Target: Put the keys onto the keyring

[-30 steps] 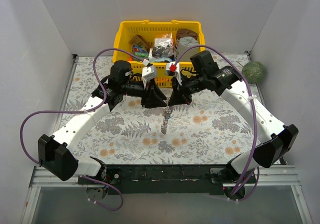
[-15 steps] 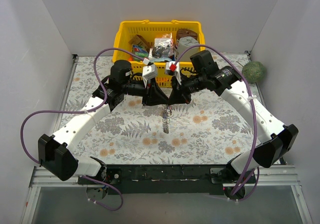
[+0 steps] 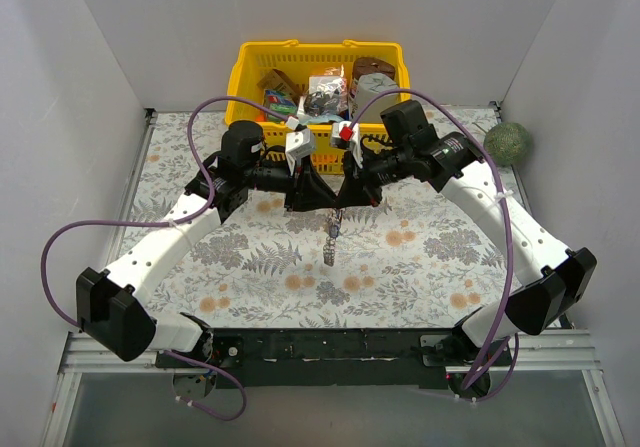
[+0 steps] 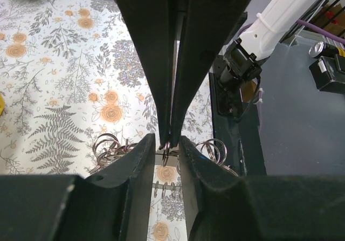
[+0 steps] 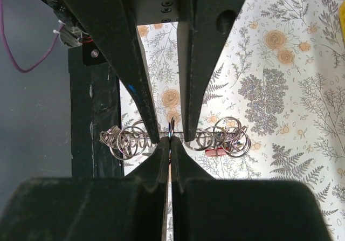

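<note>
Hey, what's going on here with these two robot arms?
Both arms meet above the floral table. The right hand is shut on one ring of a dangling bunch of metal rings. The left hand is part open around that same ring, not shut on it. Nothing is visibly being threaded on yet.

Keyring (image 3: 333,235) between left tool (image 3: 327,205), right tool (image 3: 343,204)
</note>
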`<state>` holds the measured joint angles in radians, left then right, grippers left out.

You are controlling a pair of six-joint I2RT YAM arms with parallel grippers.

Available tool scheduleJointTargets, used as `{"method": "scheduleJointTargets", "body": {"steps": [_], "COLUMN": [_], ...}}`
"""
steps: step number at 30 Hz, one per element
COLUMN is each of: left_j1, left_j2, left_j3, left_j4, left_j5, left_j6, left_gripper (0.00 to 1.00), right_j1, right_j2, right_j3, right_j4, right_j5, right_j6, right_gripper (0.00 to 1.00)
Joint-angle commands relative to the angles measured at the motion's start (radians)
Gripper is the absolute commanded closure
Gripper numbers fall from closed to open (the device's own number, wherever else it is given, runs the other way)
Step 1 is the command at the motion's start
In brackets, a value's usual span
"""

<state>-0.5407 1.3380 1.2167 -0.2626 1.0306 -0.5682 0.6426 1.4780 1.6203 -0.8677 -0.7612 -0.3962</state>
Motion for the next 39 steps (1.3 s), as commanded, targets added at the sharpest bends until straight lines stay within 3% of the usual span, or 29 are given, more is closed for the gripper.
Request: {"method": "scheduleJointTargets", "body": {"steps": [1,4,9,11,22,23,24,37,38,39], "left_j1": [-0.004,-0.005,-0.005,-0.005,-0.004,-0.005,-0.005,-0.005,-0.004,-0.005], "left_j2": [-0.040,-0.045,-0.059,-0.065,-0.062,-0.060,-0.057,-0.056,-0.062,-0.066], "left_j3": [-0.009,-0.009,-0.011,-0.013,-0.005,-0.002,0.000,-0.008,-0.014,-0.026], "left_j4": [-0.021,-0.026,-0.026,-0.027,-0.052,-0.056,-0.059,-0.055,-0.029,-0.012], "left_j5": [-0.027,-0.037,-0.049,-0.049,-0.055,-0.053,-0.053,-0.055,-0.055,-0.060], "left_j6": [0.024,0.028,0.028,0.030,0.065,0.067,0.071,0.053,0.042,0.019], "left_gripper": [0.77,0.82,0.71,0.71,0.88,0.98,1.00,1.00,1.00,1.00], "right_j1": [0.000,-0.001,0.000,0.000,0.000,0.000,0.000,0.000,0.000,0.000], "right_j2": [-0.042,-0.044,-0.041,-0.044,-0.048,-0.050,-0.050,-0.061,-0.064,-0.068], "right_j3": [0.003,0.000,-0.002,-0.004,-0.010,-0.010,-0.010,-0.014,-0.016,-0.019], "right_j4": [0.052,0.053,0.055,0.053,0.053,0.053,0.053,0.079,0.087,0.108], "right_j5": [-0.032,-0.035,-0.035,-0.035,-0.036,-0.035,-0.033,-0.013,-0.013,-0.013], "right_j6": [0.008,0.008,0.008,0.007,0.003,0.003,0.003,0.019,0.025,0.031], "right_gripper": [0.99,0.99,0.99,0.99,0.99,0.99,0.99,0.99,0.98,0.91]}}
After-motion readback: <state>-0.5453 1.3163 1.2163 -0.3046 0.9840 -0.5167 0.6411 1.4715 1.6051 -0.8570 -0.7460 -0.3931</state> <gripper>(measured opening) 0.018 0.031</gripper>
